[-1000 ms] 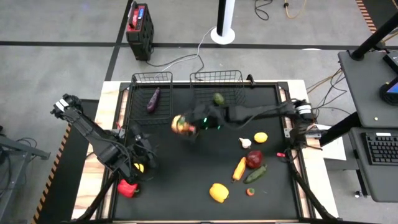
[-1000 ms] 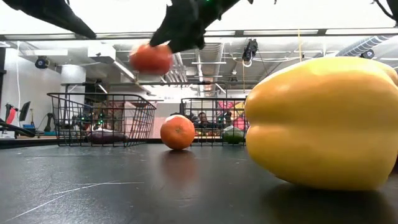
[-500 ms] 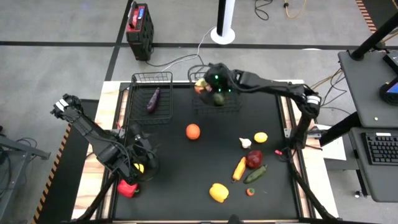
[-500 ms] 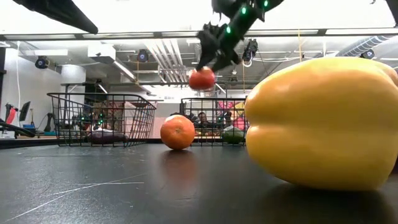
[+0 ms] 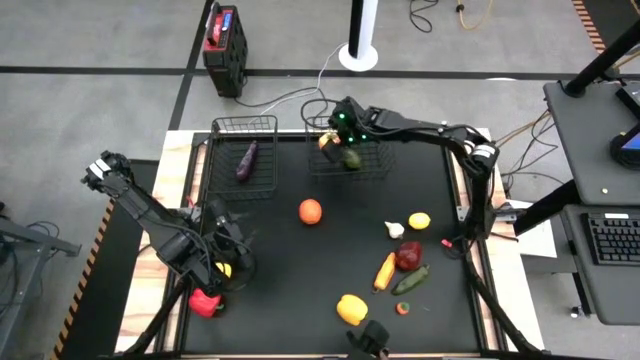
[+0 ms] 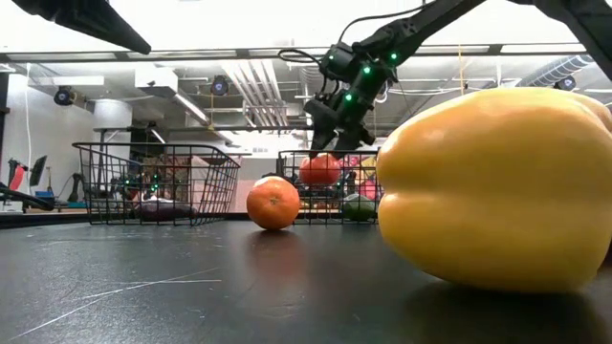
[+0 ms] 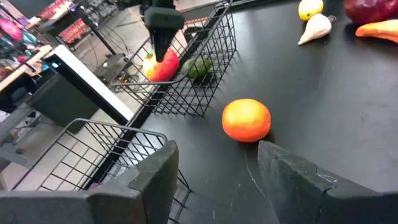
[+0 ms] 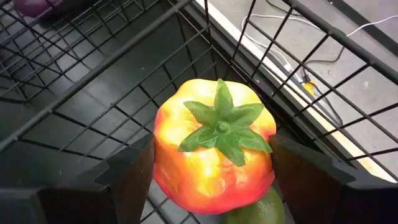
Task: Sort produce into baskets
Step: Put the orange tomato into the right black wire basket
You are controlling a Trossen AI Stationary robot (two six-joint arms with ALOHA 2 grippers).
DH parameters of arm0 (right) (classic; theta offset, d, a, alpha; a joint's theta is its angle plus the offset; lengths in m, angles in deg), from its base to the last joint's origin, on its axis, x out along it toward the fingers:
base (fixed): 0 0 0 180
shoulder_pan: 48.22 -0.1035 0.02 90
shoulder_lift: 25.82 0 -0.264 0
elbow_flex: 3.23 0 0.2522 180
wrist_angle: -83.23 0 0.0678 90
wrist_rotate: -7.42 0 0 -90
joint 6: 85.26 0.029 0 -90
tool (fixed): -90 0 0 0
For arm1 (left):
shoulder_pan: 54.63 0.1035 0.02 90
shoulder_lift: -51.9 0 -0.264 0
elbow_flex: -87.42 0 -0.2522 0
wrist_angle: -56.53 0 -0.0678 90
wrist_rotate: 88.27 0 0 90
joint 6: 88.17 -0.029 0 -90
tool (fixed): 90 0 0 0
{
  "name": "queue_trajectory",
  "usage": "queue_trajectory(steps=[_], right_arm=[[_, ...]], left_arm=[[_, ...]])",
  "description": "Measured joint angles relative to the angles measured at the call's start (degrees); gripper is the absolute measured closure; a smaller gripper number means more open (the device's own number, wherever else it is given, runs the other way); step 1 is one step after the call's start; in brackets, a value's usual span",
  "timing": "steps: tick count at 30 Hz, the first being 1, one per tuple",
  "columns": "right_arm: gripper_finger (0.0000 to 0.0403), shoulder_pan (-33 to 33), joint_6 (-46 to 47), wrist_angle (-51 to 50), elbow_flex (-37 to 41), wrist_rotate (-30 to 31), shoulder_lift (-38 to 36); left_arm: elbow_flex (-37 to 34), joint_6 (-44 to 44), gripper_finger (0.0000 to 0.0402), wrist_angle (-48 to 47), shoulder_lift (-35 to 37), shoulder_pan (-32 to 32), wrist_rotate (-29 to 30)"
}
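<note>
Green fruit (image 8: 252, 211) mostly hidden under red-yellow pepper (image 8: 214, 146). Right gripper (image 8: 214, 163) in wider basket (image 5: 375, 165), jaws pinching pepper. Left gripper (image 7: 214, 171) jaws spread, empty, orange (image 7: 246, 120) ahead.

Both arms were dark, nearly black, built of slim tubular links joined by chunkier rounded joints. The right gripper (image 5: 330, 140) carried small green indicator lights glowing on the wrist housing just behind its fingers (image 8: 127, 171), which were broad, flat, matte black slabs. The left gripper (image 7: 214, 180) had matching dark grey, squared fingers with slightly scuffed edges.
</note>
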Motion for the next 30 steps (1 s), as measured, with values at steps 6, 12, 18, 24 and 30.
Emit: queue_trajectory(steps=[6,12,18,24,30], right_arm=[[0.0113,0.3,-0.3,-0.2,0.0,0.0,0.2],[0.0113,0.5,-0.3,-1.2,0.0,0.6,0.2],[0.0113,0.5,-0.4,-0.9,0.1,2.0,0.2],[0.0113,-0.8,-1.4,3.9,3.1,2.2,0.2],[0.0113,-2.7,-4.5,13.5,8.5,2.2,0.2]], left_arm=[[-0.4,0.3,0.0198,0.0,0.0,0.0,1.0],[-0.4,0.3,0.0198,0.0,0.0,0.0,1.4],[-0.4,0.6,0.0198,0.0,0.0,0.0,1.8],[-0.4,0.8,0.0198,0.0,0.0,0.0,1.8],[-0.4,1.2,0.0198,0.1,0.0,0.0,1.7]])
